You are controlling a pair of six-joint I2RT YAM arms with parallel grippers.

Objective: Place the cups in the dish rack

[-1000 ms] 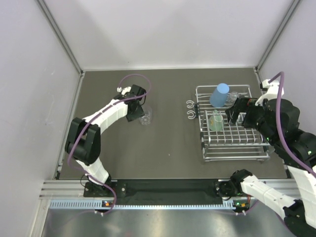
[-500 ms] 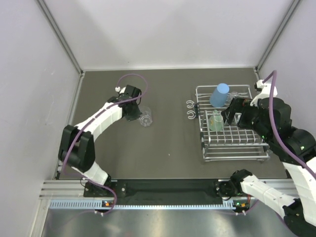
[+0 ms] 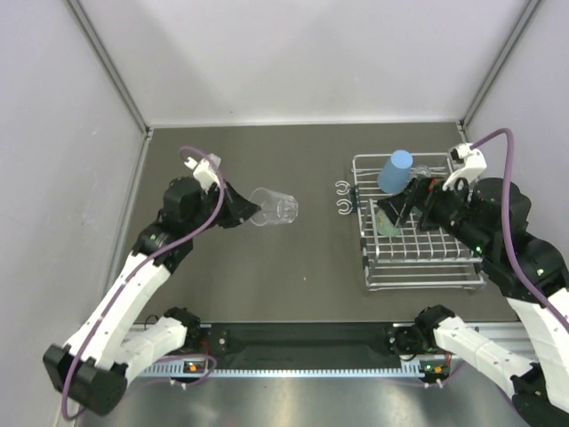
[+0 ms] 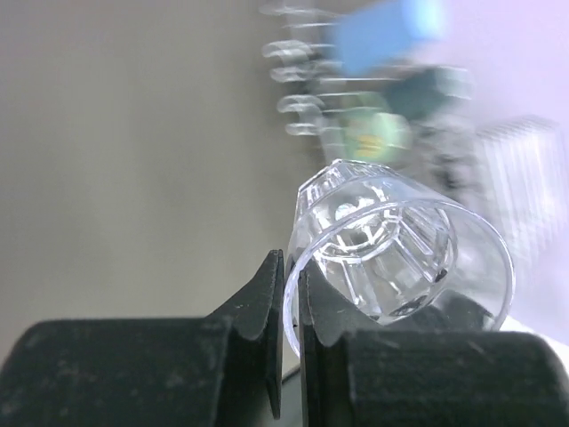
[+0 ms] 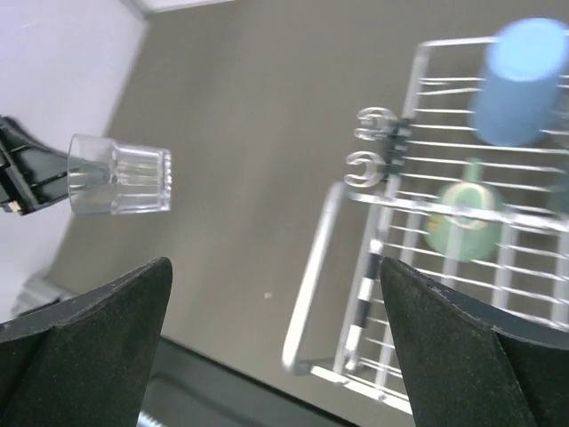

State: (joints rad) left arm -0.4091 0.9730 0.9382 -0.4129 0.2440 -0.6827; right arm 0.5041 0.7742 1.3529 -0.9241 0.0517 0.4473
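My left gripper [image 3: 246, 213] is shut on the rim of a clear plastic tumbler [image 3: 276, 208] and holds it on its side above the table, left of the dish rack [image 3: 423, 286]. In the left wrist view the fingers [image 4: 269, 294] pinch the tumbler's wall [image 4: 400, 253]. In the rack stand a blue tumbler [image 3: 396, 171], a teal-green mug [image 3: 388, 224] and a small clear cup [image 3: 420, 171]. My right gripper [image 3: 398, 206] is open and empty above the rack. The right wrist view shows the held tumbler [image 5: 120, 176], the blue tumbler [image 5: 520, 80] and the mug [image 5: 462, 224]. No cream mug shows.
Two curled hooks [image 3: 342, 197] stick out from the rack's left side. The dark table [image 3: 267, 285] is walled by pale panels on the left, back and right. The right arm's body hangs over the rack's right half.
My left arm has lifted the clear tumbler off the table and carried it right, tipped on its side. My right gripper has shifted left over the rack.
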